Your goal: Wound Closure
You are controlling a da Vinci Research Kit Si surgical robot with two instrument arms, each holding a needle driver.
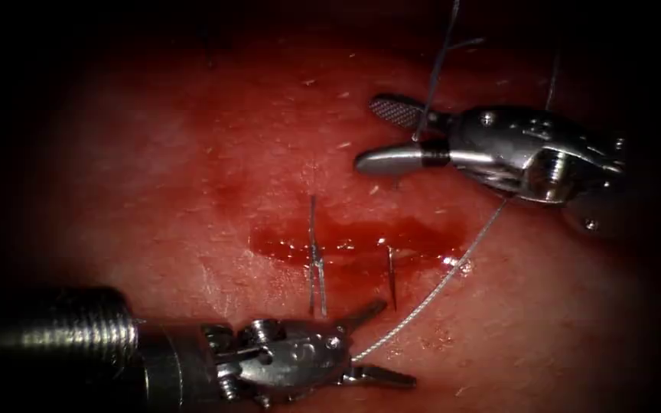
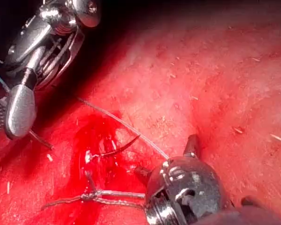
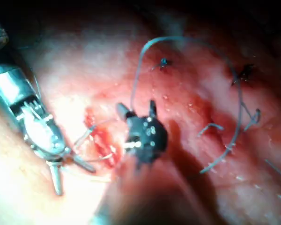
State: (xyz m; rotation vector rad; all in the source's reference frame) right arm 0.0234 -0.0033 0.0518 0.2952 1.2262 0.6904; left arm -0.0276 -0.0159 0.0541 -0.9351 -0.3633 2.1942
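With both the left tool [image 1: 365, 344] and the right tool [image 1: 392, 136] spread-jawed and gripping nothing, the thread [image 1: 430, 294] risks snagging.

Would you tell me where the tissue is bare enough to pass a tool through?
Bare: the tissue left of the cut, above the left hand. Crowded: the stitches across the cut, and the thread running from the open left hand toward the open right hand.
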